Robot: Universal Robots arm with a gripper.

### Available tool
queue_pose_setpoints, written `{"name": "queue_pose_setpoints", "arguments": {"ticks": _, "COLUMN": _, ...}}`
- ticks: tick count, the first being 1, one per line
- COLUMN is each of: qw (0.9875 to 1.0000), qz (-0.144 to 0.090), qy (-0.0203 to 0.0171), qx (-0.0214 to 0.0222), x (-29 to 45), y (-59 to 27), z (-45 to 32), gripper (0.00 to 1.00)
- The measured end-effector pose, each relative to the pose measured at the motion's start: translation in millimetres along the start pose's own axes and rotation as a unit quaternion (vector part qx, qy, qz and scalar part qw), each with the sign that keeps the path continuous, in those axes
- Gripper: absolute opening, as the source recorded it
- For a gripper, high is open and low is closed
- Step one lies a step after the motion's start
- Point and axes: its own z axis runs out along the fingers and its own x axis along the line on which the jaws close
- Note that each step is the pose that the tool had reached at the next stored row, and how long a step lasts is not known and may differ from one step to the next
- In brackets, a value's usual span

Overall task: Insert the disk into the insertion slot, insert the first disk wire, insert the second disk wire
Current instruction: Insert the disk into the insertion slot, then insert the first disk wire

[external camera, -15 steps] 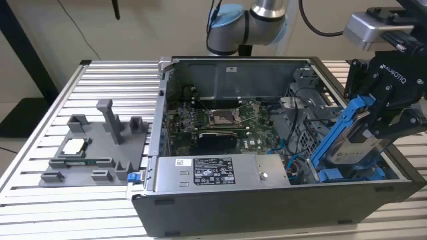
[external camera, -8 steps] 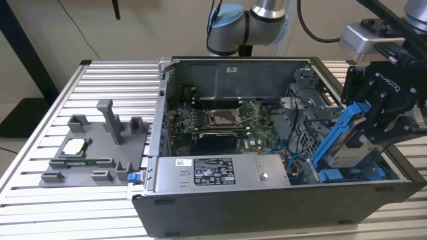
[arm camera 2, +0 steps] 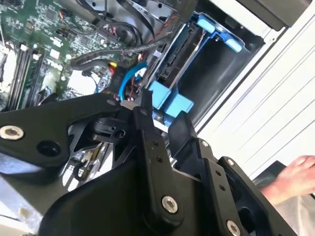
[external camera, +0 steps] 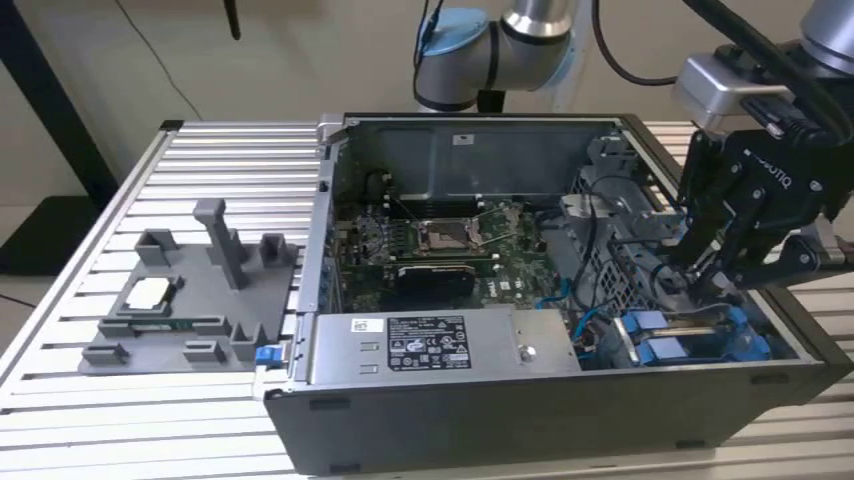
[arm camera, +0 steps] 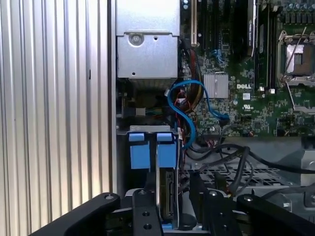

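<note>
Beneath the jaws, in the exterior view, sits the insertion slot (external camera: 667, 350), a bay with bright blue tabs in one corner of an open computer case (external camera: 534, 420). The case lies on its side on a slatted metal desk (external camera: 227, 160) with its panel off, probably so the arm can reach straight down. The jaws hang inside the case, just above the slot. Well away from them, outside the case, stands a dark grey holder tray (external camera: 187, 300).

In the second wrist view, two black fingers (arm camera 2: 147, 142) stand partly spread, and a blue tab of the slot shows in the gap between them. A blue cable (arm camera 2: 125, 78) curls just beyond the fingertips. A person's hand (arm camera 2: 295, 179) is outside the case, well clear of the jaws.

In the first wrist view, the disk (arm camera: 169, 194) stands on edge in the slot, directly between the jaws. Its connector edge faces them, seemingly so the wires can be pushed on, and that connector looks bare. The jaws are spread a little wider than the disk is thick and do not appear to pinch it. Whether either finger touches it cannot be told. The blue cable loops loose just beyond the slot, beside the green motherboard (arm camera: 246, 98).
</note>
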Motion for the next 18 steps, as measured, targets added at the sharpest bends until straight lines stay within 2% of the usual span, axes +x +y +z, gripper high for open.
{"name": "queue_pose_setpoints", "arguments": {"ticks": 2, "qw": 1.0000, "qz": 0.000, "qy": -0.0033, "qx": 0.0008, "x": -0.8, "y": 0.1, "z": -1.8, "gripper": 0.41}}
{"name": "queue_pose_setpoints", "arguments": {"ticks": 8, "qw": 0.9999, "qz": 0.001, "qy": -0.0114, "qx": 0.0073, "x": -4.8, "y": 1.0, "z": -5.3, "gripper": 0.41}}
{"name": "queue_pose_setpoints", "arguments": {"ticks": 11, "qw": 0.9999, "qz": 0.002, "qy": -0.0129, "qx": 0.0113, "x": -7.4, "y": 2.5, "z": -5.2, "gripper": 0.41}}
{"name": "queue_pose_setpoints", "arguments": {"ticks": 13, "qw": 0.9998, "qz": 0.003, "qy": -0.0154, "qx": 0.0142, "x": -9.2, "y": 3.6, "z": -5.0, "gripper": 0.41}}
{"name": "queue_pose_setpoints", "arguments": {"ticks": 16, "qw": 0.9995, "qz": 0.004, "qy": -0.0249, "qx": 0.0171, "x": -11.1, "y": 5.4, "z": -4.0, "gripper": 0.41}}
{"name": "queue_pose_setpoints", "arguments": {"ticks": 18, "qw": 0.9994, "qz": 0.005, "qy": -0.0289, "qx": 0.0174, "x": -12.4, "y": 6.3, "z": -2.6, "gripper": 0.41}}
